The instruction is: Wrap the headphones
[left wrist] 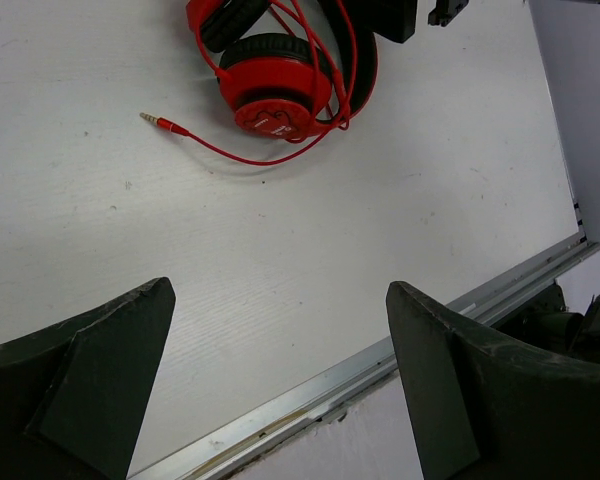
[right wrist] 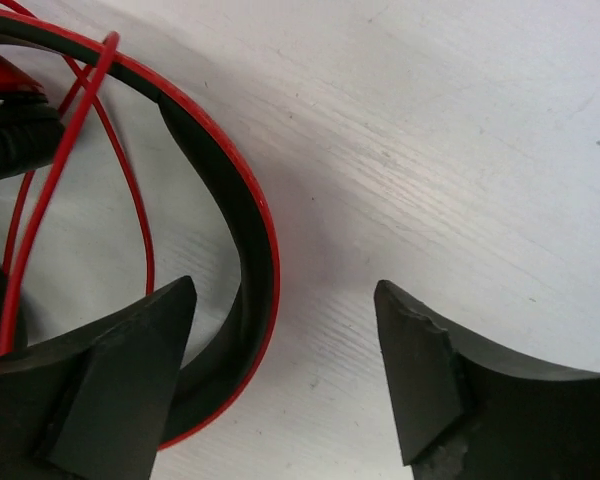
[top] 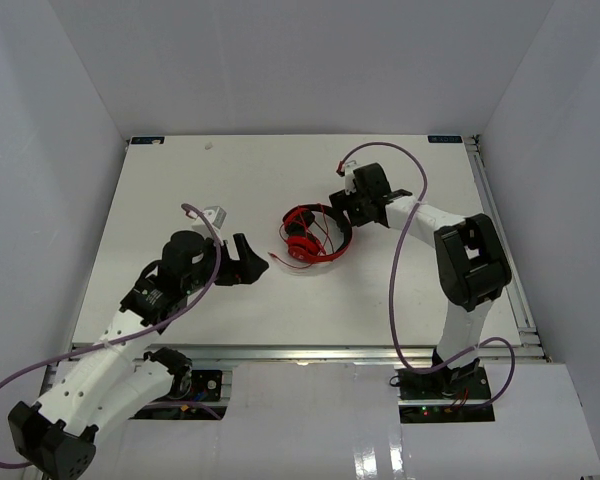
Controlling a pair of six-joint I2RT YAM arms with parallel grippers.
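The red headphones (top: 315, 236) lie near the middle of the white table, with the thin red cord looped over the ear cups and headband. In the left wrist view an ear cup (left wrist: 275, 95) shows at the top, and the cord's plug end (left wrist: 156, 121) trails left on the table. My left gripper (top: 252, 262) is open and empty, left of the headphones and apart from them (left wrist: 280, 290). My right gripper (top: 338, 205) is open at the headband's far right side. In the right wrist view the black-and-red headband (right wrist: 252, 225) curves beside the left finger, between the open jaws (right wrist: 283, 288), with cord loops (right wrist: 60, 165) inside it.
An aluminium rail (left wrist: 380, 360) runs along the table's near edge, and another rail (top: 502, 230) runs along the right edge. Thick purple cables (top: 405, 240) hang from both arms. White walls enclose the table on the left, back and right.
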